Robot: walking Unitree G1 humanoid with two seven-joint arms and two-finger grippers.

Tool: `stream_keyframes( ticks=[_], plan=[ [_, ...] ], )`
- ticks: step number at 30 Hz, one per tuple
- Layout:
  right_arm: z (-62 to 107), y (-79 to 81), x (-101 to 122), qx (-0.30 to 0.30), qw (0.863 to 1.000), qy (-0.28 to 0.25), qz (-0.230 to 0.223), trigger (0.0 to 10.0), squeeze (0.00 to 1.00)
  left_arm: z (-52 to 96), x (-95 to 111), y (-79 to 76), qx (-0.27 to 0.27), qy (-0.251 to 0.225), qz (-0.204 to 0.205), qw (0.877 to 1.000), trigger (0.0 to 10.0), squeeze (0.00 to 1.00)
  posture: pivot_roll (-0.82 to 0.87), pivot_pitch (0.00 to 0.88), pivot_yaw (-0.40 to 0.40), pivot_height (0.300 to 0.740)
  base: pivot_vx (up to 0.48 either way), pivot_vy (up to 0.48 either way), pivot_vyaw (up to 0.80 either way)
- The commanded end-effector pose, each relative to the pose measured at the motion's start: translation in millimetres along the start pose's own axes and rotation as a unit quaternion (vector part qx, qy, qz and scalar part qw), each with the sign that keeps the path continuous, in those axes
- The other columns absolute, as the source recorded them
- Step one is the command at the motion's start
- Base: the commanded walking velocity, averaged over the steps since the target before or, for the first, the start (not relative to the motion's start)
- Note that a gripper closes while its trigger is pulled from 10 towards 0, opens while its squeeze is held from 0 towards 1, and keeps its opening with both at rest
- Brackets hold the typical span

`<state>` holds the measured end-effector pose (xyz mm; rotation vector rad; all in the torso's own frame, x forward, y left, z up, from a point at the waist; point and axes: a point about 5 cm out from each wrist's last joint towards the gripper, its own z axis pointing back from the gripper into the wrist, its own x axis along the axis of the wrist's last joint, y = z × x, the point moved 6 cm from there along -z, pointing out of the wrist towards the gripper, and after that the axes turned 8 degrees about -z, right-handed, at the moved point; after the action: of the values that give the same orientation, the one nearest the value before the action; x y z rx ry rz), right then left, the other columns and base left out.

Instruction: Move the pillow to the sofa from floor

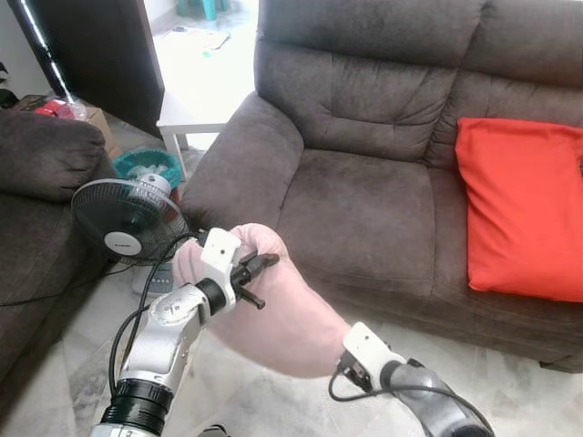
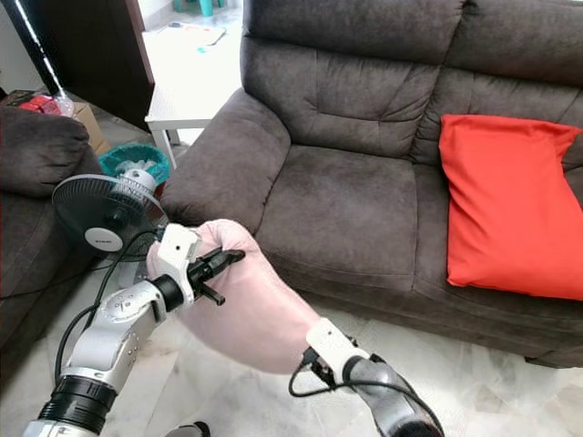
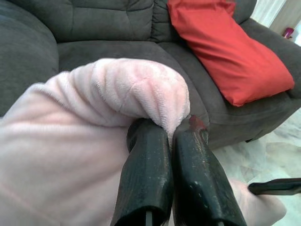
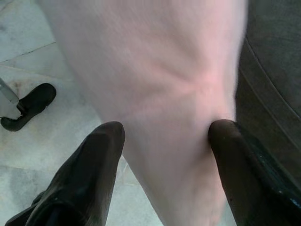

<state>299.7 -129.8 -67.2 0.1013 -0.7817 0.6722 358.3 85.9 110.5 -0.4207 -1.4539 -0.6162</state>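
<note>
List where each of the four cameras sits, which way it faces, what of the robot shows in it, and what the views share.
Left eye view: on the head, looking forward and down at the dark sofa; both silver arms lift the pink pillow.
Right eye view: the head's other eye, same scene.
Left wrist view: along the left gripper, shut on a pillow corner, facing the sofa and the red cushion.
Right wrist view: along the right gripper, its fingers straddling the pillow above the floor.
Shared: the pink pillow and the sofa.
</note>
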Motion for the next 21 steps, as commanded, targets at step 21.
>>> stream_keyframes(
  ticks=[21],
  plan=[
    [12.4,-8.5,-74.1,-0.024,0.993,0.115,0.002,7.8,0.00,-2.0,32.4,-1.0,-0.014,-0.051,-0.020,0.998,10.0,0.00,0.14,0.082,-0.047,0.740,0.000,0.000,0.00]
  ],
)
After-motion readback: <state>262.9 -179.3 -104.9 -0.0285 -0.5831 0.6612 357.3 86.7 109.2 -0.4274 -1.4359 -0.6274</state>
